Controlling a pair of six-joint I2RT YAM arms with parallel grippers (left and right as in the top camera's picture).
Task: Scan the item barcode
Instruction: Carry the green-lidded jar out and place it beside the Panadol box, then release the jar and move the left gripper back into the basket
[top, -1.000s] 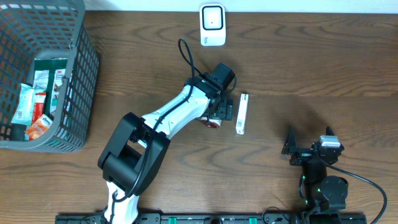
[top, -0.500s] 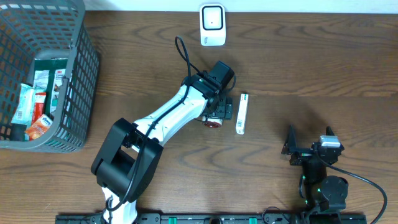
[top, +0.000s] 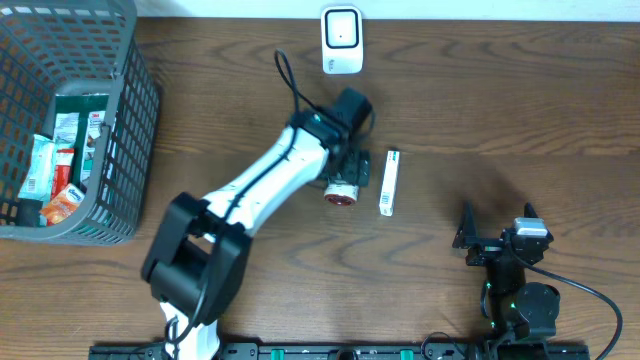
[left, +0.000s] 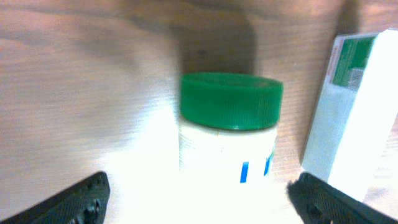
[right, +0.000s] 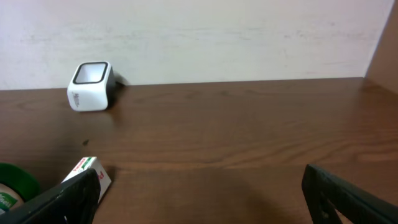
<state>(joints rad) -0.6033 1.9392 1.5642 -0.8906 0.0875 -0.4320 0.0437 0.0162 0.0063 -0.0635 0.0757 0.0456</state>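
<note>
Overhead: the left gripper (top: 347, 172) hangs over the jar (top: 340, 192), jaws apart. The box (top: 388, 182) lies just beside the jar, and the scanner (top: 341, 40) is well beyond it.
Left wrist: the green-lidded jar sits between spread fingers.
Right wrist: the right gripper (right: 199, 199) gapes wide, well apart from the jar.

bare table (top: 520, 110) at frame right; at centre, only a narrow gap between jar (left: 229, 127) and box (top: 389, 182).

light: even, bright | jar (left: 227, 143): glare, blurred | shadows: soft
</note>
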